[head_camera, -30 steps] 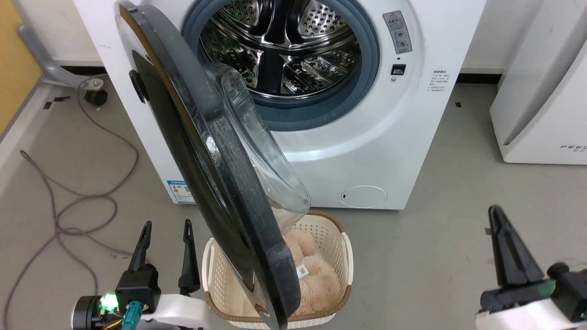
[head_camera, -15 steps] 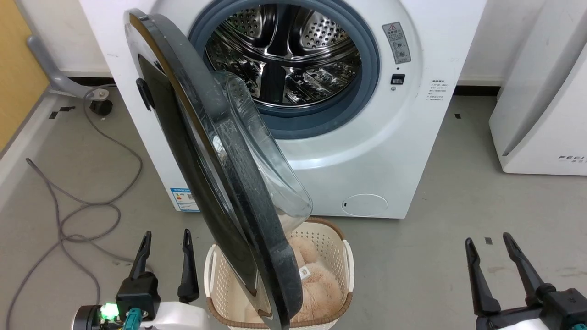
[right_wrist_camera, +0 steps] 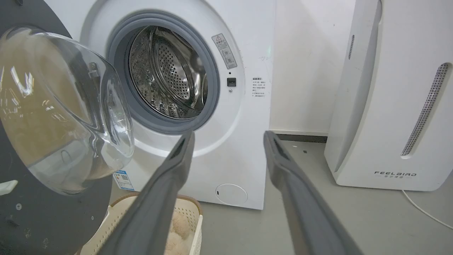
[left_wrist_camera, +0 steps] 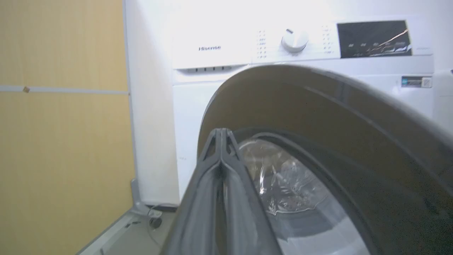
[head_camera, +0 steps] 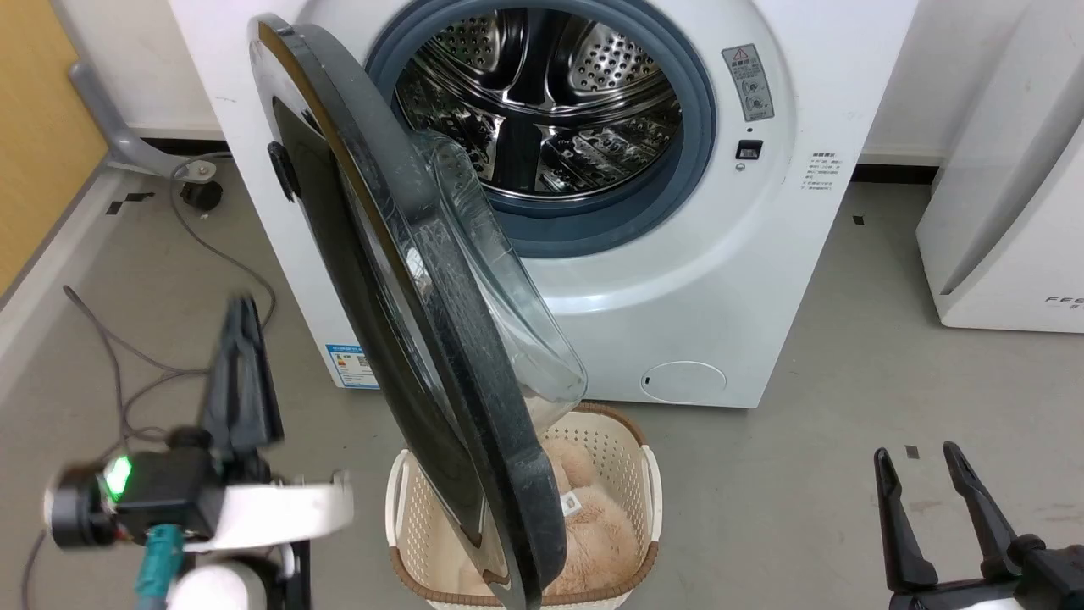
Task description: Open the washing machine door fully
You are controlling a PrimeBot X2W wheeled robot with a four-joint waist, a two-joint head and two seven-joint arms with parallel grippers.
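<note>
Door partway open above a laundry basket, with both grippers clear of it.
We see the washing machine door (head_camera: 461, 373) standing out edge-on from the left of the washer (head_camera: 694, 288), its glass bowl facing the steel drum (head_camera: 542, 110). Beneath it a cream laundry basket (head_camera: 648, 474) holds beige plush (head_camera: 593, 529). The door hides the basket's middle part, and the frame cuts off its bottom. The left gripper (head_camera: 244, 309), blurred, is pinched closed on nothing, left of the door. The right gripper (head_camera: 916, 453) is spread apart, low right.
</note>
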